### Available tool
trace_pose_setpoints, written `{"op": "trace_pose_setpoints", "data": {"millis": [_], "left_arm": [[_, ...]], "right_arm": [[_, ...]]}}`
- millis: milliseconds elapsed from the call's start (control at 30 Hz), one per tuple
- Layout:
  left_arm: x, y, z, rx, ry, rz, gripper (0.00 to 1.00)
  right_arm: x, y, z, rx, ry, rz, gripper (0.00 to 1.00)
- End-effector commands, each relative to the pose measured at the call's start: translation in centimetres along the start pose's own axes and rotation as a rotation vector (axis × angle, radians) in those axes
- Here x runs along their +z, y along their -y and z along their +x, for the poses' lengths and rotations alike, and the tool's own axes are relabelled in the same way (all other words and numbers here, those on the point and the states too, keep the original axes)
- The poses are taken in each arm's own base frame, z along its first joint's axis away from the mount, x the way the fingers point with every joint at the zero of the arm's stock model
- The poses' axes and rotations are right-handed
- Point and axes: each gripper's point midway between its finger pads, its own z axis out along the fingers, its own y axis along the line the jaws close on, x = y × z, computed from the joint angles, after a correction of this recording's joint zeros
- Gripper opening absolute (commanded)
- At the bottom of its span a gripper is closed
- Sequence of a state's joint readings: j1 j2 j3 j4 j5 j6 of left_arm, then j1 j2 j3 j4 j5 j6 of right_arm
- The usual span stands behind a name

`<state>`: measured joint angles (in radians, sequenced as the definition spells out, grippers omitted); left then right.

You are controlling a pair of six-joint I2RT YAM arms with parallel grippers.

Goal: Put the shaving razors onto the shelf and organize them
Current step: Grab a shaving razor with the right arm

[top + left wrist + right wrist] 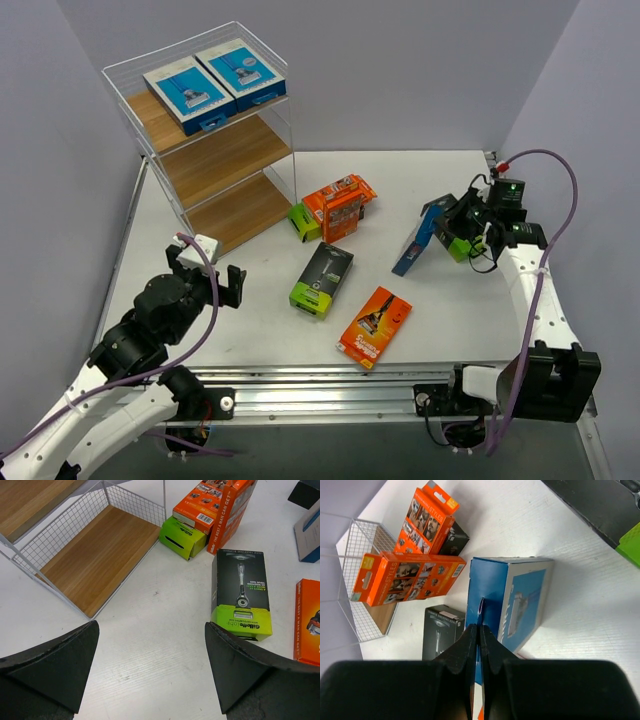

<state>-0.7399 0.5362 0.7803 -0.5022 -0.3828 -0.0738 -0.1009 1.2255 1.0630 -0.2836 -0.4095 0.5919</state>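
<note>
Right claw (479, 630) clenched: I find both fingers pressed together on the thin hang tab of a blue pack (520, 600). The pack hangs tilted. I cannot tell whether its lower end rests on the table (440, 310). Seen from overhead, it sits at 3 o'clock from the table centre, well apart from the shelf (215, 165). At 3 o'clock of this claw, a lime-ended pack (458, 247) lies partly hidden under the wrist.

Left claw (151, 645) released: fingers spread fully, gripping nothing and touching nothing, with white tabletop showing between them. A black-and-lime pack (241, 592) lies flat at its 3 o'clock, near but apart.

The shelf stands at the table's 11 o'clock corner. Its top board carries two blue-and-white packs (190, 90) side by side. The bottom board's open front lies at the left claw's 1 o'clock.

Between the shelf and the blue pack, two orange packs (340, 205) lean together, with a second lime-ended pack (303, 222) against them. One orange pack (375, 325) lies flat at 6 o'clock, near the front edge.
</note>
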Motion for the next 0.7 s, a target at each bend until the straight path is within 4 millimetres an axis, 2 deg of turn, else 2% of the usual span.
{"op": "trace_pose_setpoints", "data": {"millis": [0, 167, 400, 667], "left_arm": [[-0.2, -0.2, -1.9, -0.037, 0.069, -0.01, 0.96], [-0.2, -0.2, -1.9, -0.036, 0.069, -0.011, 0.96], [-0.2, -0.2, -1.8, -0.038, 0.069, -0.01, 0.96], [-0.2, -0.1, -1.8, -0.037, 0.068, -0.005, 0.96]], "right_arm": [[-0.8, -0.8, 0.4, -0.078, -0.059, 0.002, 0.0], [-0.4, -1.5, 1.0, -0.132, -0.09, 0.007, 0.0], [0.3, -1.4, 2.9, -0.19, -0.122, 0.069, 0.0], [0.0, -1.2, 1.9, -0.207, -0.093, 0.108, 0.0]]}}
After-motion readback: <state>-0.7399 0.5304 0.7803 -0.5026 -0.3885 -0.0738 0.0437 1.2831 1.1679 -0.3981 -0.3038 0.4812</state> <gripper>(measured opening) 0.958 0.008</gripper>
